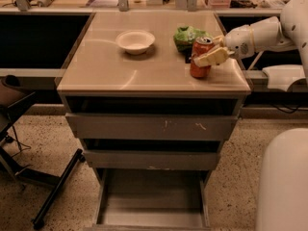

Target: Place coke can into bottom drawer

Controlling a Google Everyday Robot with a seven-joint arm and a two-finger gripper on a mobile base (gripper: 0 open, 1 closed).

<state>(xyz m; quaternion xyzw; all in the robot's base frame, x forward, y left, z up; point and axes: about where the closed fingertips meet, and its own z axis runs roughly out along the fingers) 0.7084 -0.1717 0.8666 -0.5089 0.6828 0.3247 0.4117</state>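
Note:
The coke can (199,69), red-orange with a silver top, stands near the right front corner of the cabinet top. My gripper (201,56) reaches in from the right and is closed around the can's upper half; one cream finger (211,57) crosses its front and the other is hidden behind it. The can's base is at the counter surface; I cannot tell whether it still touches. The bottom drawer (152,214) is pulled open below the cabinet, with a plain grey floor showing.
A white bowl (135,41) sits at the counter's centre back. A green chip bag (186,34) lies just behind the can. The two upper drawers (149,127) are closed. A black stand leg (57,189) lies on the floor at the left.

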